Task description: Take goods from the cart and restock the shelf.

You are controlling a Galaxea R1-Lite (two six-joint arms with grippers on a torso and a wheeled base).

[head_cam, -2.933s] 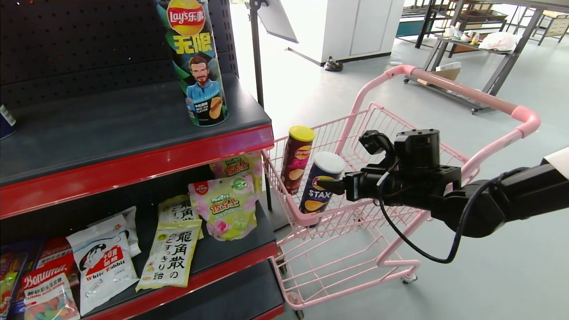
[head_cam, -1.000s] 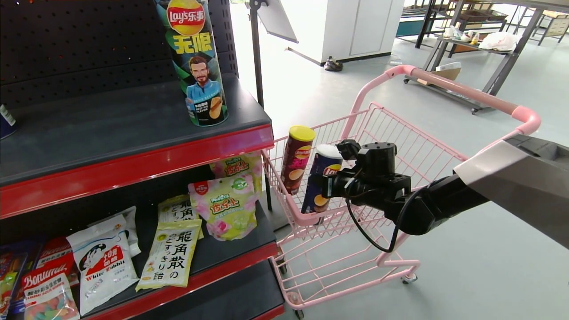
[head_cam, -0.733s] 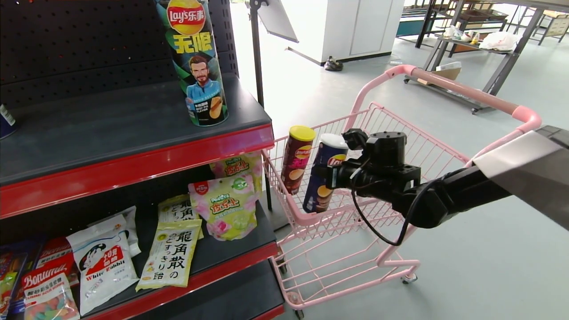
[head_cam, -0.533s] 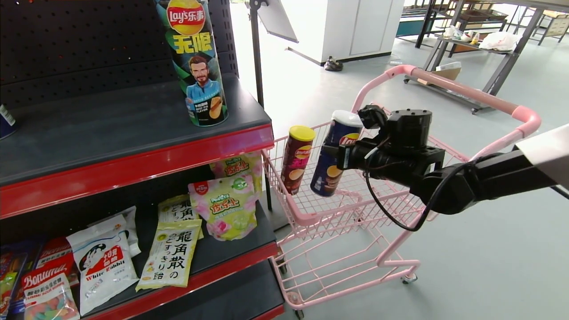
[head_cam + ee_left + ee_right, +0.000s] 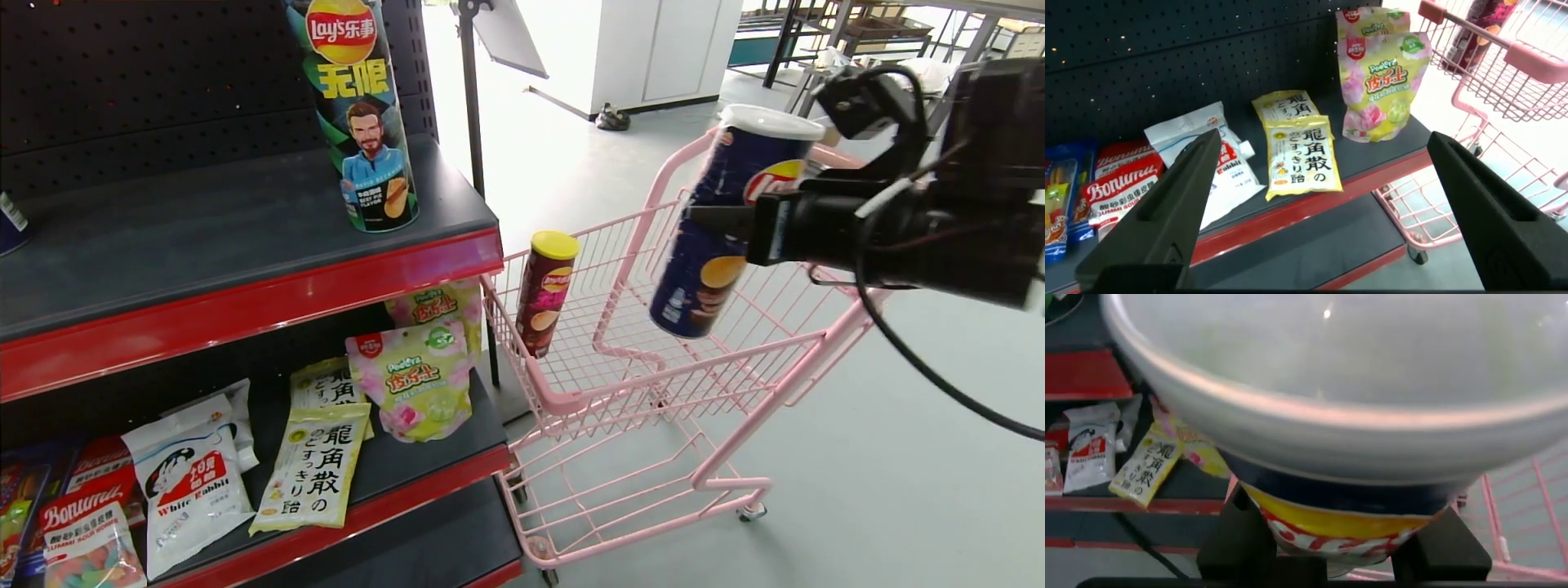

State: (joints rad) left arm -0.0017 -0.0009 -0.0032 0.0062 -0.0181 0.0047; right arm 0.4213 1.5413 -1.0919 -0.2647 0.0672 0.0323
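The right pincer point(image 5: 722, 222) is clamped on the blue chip can point(image 5: 694, 286), its fingers pressed against opposite sides of the can's middle. The can hangs in the air over the basket of the pink cart point(image 5: 571, 400), tilted, with its white lid point(image 5: 771, 122) uppermost and its base leaning toward the shelf side. In the right wrist view the lid point(image 5: 1331, 367) looms close to the camera, and the right pincer point(image 5: 1343, 551) grips the can's yellow-and-blue wall point(image 5: 1339, 527) from both sides.

A maroon can with a yellow lid point(image 5: 543, 294) stands upright in the cart, in the basket corner nearest the shelf.

On the upper shelf point(image 5: 204, 237) a tall green chip can point(image 5: 363, 114) stands upright near the right end. At the far left edge of that shelf sits a blue-and-white thing point(image 5: 10, 220), cut off too much to tell what it is.

The lower shelf point(image 5: 424, 482) carries snack bags: a green-and-pink pouch point(image 5: 416, 380) propped upright, two yellow bags point(image 5: 314, 465) lying overlapped beside it, then a white bag point(image 5: 192, 482) and a red bag point(image 5: 82, 531).

The left pincer point(image 5: 1323, 139) hangs in front of this lower shelf with its fingers point(image 5: 1167, 220) spread wide apart and gripping nothing. Beyond them lie the yellow bags point(image 5: 1302, 155), the pouch point(image 5: 1380, 73), the white bag point(image 5: 1200, 155) and the red bag point(image 5: 1118, 192), with the cart point(image 5: 1527, 61) off to one side.
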